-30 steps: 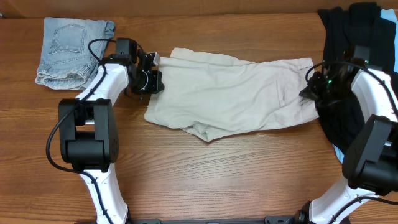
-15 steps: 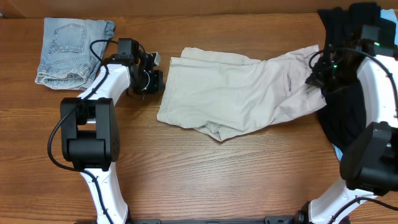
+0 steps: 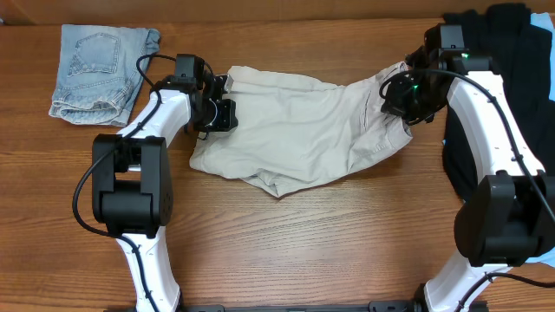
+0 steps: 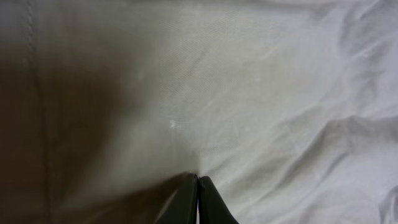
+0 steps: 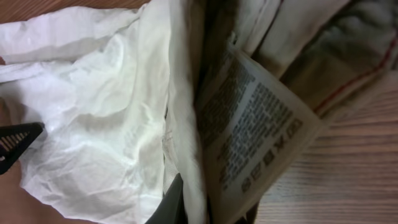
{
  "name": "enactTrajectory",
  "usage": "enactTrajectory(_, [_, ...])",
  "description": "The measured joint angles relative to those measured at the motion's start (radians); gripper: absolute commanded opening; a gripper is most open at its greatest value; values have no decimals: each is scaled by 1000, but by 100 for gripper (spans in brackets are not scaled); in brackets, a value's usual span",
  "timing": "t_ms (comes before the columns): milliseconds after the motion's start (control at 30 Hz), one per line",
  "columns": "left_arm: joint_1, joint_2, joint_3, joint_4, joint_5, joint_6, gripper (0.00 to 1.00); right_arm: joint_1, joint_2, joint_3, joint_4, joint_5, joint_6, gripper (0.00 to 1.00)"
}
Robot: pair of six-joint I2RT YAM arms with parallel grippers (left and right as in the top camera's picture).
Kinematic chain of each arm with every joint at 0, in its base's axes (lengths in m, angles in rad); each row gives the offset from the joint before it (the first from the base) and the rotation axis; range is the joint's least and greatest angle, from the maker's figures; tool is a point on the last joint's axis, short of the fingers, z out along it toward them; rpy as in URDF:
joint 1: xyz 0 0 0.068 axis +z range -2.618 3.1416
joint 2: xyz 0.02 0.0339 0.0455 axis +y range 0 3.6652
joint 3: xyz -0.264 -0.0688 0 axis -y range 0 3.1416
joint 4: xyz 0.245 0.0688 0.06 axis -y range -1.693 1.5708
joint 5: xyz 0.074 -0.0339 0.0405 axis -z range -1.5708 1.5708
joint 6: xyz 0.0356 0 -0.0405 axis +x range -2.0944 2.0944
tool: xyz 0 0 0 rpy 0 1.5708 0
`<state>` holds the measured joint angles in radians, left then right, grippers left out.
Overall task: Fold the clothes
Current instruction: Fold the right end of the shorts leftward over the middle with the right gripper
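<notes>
While the left gripper (image 4: pixel 198 186) has its tips pressed together, empty, over the beige shorts (image 3: pixel 295 130) at their left edge, the right gripper (image 3: pixel 406 97) is clamped on the waistband end, with the white label (image 5: pixel 255 124) flopping out beside it. The shorts lie mid-table (image 3: pixel 303 251) between the arms. Looks like the first fold is underway. Next, I'd guess, that raised right end needs carrying across and laying flat, edges lined up. Versus half a second back, the right arm has come in leftward and the garment slid left, bunching up.
</notes>
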<state>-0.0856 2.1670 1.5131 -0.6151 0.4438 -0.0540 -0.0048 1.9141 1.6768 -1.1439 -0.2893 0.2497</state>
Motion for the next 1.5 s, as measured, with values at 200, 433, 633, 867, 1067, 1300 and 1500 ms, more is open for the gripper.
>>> enactTrajectory(200, [0, 0, 0, 0, -4, 0, 4, -19, -22, 74, -87, 50, 9, 4])
enactTrajectory(433, [0, 0, 0, 0, -4, 0, 4, -65, -76, 162, -179, 145, 8, 4])
enactTrajectory(633, [0, 0, 0, 6, 9, 0, 4, -87, -80, 164, -192, 174, 8, 4])
enactTrajectory(867, [0, 1, 0, 48, 100, 5, 4, -86, -80, 164, -192, 175, 8, 4])
enactTrajectory(1067, [0, 1, 0, 63, 161, 28, 4, -86, -80, 164, -193, 175, 8, 4])
enactTrajectory(1300, [-7, 18, 0, 72, 175, 35, 4, -74, -80, 164, -189, 174, 8, 4])
enactTrajectory(1500, [-15, 75, 3, 82, 218, 37, 4, -53, -80, 164, -183, 173, 9, 4])
